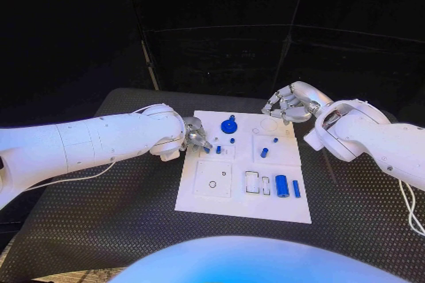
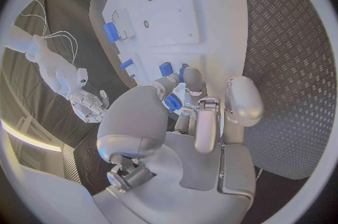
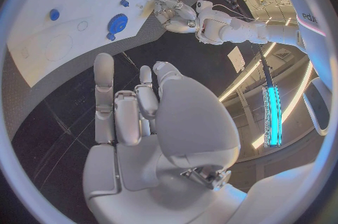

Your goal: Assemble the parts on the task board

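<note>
The white task board (image 1: 202, 200) lies in the middle of the table, also seen in the left wrist view (image 2: 204, 4) and the right wrist view (image 3: 42, 27). My left hand (image 1: 196, 137) is at the board's left edge and pinches a small blue part (image 1: 206, 149) between its fingertips (image 2: 188, 79); the same part (image 2: 173, 102) shows low over the board. My right hand (image 1: 288, 107) hovers past the board's far right corner, fingers loosely bent, holding nothing. A round blue knob (image 1: 230, 126) stands near the board's far edge.
Several small blue pegs (image 1: 264, 152) stand in the board's middle. A blue cylinder (image 1: 282, 185) and a thinner blue piece (image 1: 296, 188) lie by the right edge. A square recess with a hole (image 1: 212, 183) sits near left. Black ribbed mat (image 1: 106, 221) surrounds the board.
</note>
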`<state>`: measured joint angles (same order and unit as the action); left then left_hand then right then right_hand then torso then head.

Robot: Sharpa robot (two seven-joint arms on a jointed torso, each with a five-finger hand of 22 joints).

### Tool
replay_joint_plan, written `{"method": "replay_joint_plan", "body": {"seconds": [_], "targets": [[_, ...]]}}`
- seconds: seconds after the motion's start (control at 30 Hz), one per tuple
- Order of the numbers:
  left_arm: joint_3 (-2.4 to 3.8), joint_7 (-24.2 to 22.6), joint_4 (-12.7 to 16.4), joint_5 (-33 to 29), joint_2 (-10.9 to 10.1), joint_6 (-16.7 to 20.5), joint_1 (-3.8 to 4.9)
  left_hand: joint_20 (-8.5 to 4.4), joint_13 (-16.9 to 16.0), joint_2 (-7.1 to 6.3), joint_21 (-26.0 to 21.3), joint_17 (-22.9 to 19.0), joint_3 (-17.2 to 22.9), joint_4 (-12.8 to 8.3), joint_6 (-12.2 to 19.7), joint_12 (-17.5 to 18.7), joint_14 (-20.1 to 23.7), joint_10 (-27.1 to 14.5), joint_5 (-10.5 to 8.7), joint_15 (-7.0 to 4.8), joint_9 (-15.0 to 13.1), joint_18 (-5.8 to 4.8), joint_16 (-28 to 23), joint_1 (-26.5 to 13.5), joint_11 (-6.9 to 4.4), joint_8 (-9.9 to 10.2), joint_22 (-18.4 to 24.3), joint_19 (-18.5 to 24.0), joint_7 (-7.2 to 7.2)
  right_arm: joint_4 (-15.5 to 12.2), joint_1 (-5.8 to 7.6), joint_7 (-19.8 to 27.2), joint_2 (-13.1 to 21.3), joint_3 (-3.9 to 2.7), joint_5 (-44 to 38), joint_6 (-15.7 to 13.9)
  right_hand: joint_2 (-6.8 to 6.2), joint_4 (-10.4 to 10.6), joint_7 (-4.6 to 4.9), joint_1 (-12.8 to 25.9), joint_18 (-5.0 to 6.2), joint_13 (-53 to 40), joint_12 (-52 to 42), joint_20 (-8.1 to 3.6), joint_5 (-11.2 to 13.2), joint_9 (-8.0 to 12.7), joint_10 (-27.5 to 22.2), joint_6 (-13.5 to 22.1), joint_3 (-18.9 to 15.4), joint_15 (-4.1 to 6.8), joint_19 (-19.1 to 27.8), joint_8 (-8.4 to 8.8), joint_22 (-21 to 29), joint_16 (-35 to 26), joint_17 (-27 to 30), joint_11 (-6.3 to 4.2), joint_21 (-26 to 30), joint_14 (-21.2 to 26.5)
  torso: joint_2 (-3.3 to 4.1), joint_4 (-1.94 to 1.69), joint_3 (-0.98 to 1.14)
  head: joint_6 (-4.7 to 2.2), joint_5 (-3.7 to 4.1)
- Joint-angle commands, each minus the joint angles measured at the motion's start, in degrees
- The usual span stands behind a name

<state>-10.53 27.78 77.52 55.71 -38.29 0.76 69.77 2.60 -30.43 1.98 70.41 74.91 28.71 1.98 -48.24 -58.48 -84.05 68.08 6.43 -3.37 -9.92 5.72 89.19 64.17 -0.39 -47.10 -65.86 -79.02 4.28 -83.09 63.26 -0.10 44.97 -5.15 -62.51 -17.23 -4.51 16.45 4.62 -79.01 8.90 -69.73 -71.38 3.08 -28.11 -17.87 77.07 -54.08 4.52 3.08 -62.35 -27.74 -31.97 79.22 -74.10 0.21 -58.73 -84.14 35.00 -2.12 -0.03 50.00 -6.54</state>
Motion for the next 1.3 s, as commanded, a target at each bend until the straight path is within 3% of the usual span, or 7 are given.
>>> {"method": "replay_joint_plan", "body": {"seconds": [0.03, 0.57, 1.0, 1.3], "targets": [[-0.21, 0.97, 0.04, 1.00, 0.01, -1.80, -0.27, -0.10, 0.05, -0.14, 0.35, 14.01, 6.04, -5.61, 0.01, -0.06, -5.70, 0.31, 0.19, -0.53, -0.07, -0.22, 0.30, 0.64, -0.23, -0.18, -0.05, -0.41, -0.59, -0.03, 0.10, 0.24, 0.03, -0.02, 0.16, 0.33, 0.21, -0.04, -0.07, -0.42, 1.08, -0.03, 0.09, -0.01, -0.12, -0.09, -0.13, 0.31, 0.23, 0.39, 0.41, -0.38, 0.06, -0.37, -0.02, -0.04, 0.34, -2.52, 0.01, -0.01, 0.00, 0.00, -0.01], [-0.22, 1.10, -0.09, 1.12, 0.24, -2.79, -0.39, -0.14, 0.00, -0.39, 0.33, 14.00, 6.56, -5.86, -0.02, -0.04, -5.69, 0.42, 0.20, -0.55, -0.16, -0.22, 0.29, 0.61, -0.26, -0.36, -0.05, -0.41, -0.62, -0.02, 0.09, 0.30, 0.04, -0.02, 0.16, 0.36, 0.21, -0.04, -0.07, -0.42, 1.08, -0.03, 0.09, -0.01, -0.12, -0.09, -0.13, 0.31, 0.23, 0.39, 0.41, -0.38, 0.06, -0.37, -0.02, -0.04, 0.34, -2.52, 0.04, 0.01, -0.01, 0.00, -0.08], [-0.23, 1.49, -1.42, 1.12, 1.35, -6.60, -0.38, -0.22, 0.18, -1.05, 0.01, 13.80, 6.80, -5.24, -0.53, 0.13, -5.65, 0.60, 0.00, -0.66, -0.69, -0.16, 0.20, -1.12, -0.39, -1.17, 0.23, -0.26, -0.85, -0.17, 0.09, 0.31, 0.12, -0.02, 0.16, 0.53, 0.21, -0.04, -0.07, -0.42, 1.08, -0.03, 0.09, -0.01, -0.12, -0.09, -0.13, 0.31, 0.23, 0.39, 0.41, -0.38, 0.06, -0.37, -0.02, -0.04, 0.34, -2.52, -0.02, 0.02, 0.02, 0.00, 0.04], [-0.23, 1.55, -2.22, 1.11, 1.82, -6.92, -0.37, -0.28, 0.26, -1.27, -0.02, 13.81, 6.60, -4.82, -0.61, 0.21, -5.65, 0.64, -0.05, -0.72, -0.89, -0.16, 0.20, -1.99, -0.47, -1.39, 0.20, -0.25, -0.97, -0.18, 0.09, 0.41, 0.08, -0.02, 0.16, 0.65, 0.21, -0.04, -0.07, -0.42, 1.08, -0.03, 0.09, -0.01, -0.12, -0.09, -0.13, 0.31, 0.23, 0.39, 0.41, -0.38, 0.06, -0.37, -0.02, -0.04, 0.34, -2.52, 0.01, 0.04, 0.02, 0.00, 0.04]]}}
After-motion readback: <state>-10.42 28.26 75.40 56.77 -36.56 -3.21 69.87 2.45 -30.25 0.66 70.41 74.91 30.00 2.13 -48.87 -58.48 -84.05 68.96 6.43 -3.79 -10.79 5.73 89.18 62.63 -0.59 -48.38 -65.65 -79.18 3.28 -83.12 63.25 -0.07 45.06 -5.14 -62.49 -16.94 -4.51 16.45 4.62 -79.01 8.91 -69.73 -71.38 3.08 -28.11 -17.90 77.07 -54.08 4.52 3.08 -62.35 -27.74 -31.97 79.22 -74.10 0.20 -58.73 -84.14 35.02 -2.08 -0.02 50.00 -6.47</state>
